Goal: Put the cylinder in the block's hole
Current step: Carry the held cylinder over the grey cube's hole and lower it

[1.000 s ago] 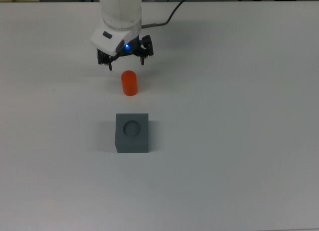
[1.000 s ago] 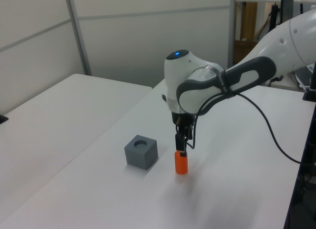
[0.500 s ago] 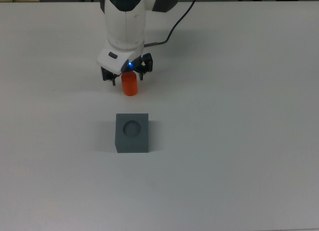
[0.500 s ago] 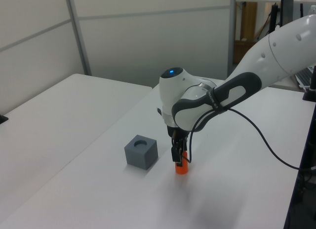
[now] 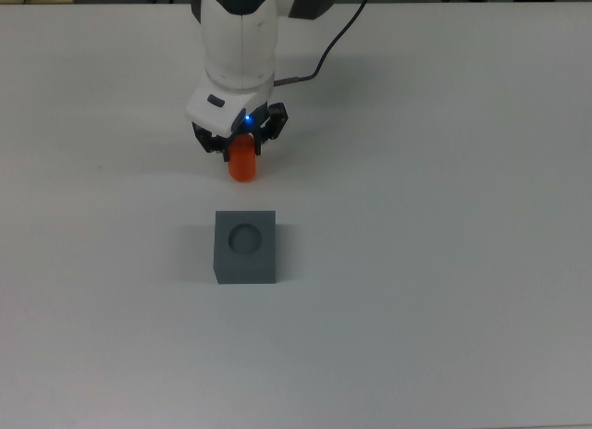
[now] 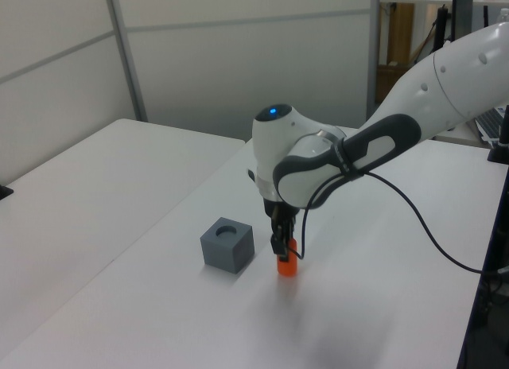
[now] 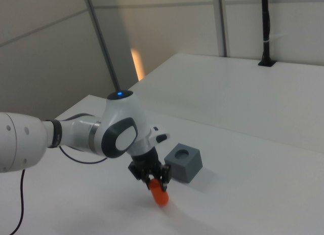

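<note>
In the top view, the gripper is sitting over one orange cylinder, its fingers closed on the cylinder's upper end; one grey block is lying apart, hole upward, on the table. In the left view, the cylinder is standing just beside the block, fingers flanking its top. In the right view, the cylinder is leaning between the fingers, near the block.
</note>
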Robot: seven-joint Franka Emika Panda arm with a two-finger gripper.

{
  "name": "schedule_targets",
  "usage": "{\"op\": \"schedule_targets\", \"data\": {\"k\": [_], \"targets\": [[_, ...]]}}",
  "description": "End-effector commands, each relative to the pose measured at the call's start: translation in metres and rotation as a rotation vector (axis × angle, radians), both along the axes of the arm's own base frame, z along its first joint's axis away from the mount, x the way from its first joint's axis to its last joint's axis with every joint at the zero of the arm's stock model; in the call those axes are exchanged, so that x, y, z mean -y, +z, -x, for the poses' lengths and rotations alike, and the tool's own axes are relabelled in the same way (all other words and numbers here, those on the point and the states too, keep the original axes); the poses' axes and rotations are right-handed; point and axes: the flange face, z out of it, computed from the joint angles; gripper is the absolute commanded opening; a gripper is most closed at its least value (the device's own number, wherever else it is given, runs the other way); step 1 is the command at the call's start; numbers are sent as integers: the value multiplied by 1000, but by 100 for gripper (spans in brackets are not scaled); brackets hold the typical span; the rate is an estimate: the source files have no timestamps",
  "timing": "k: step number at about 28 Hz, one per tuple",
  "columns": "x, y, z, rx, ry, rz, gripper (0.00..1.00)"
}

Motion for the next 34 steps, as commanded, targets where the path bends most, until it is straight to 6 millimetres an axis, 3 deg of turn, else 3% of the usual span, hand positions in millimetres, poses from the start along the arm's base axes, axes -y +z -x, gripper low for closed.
{"op": "schedule_targets", "data": {"k": [1, 4, 9, 15, 21, 34], "targets": [[5, 47, -20, 47, -35, -28, 0], [18, 88, -36, 109, -94, -92, 1], [18, 129, -53, 201, -145, -183, 3], [16, 126, -93, 252, -197, -199, 7], [17, 107, -109, 307, -204, -190, 7], [12, 71, -106, 245, -173, -142, 7]]}}
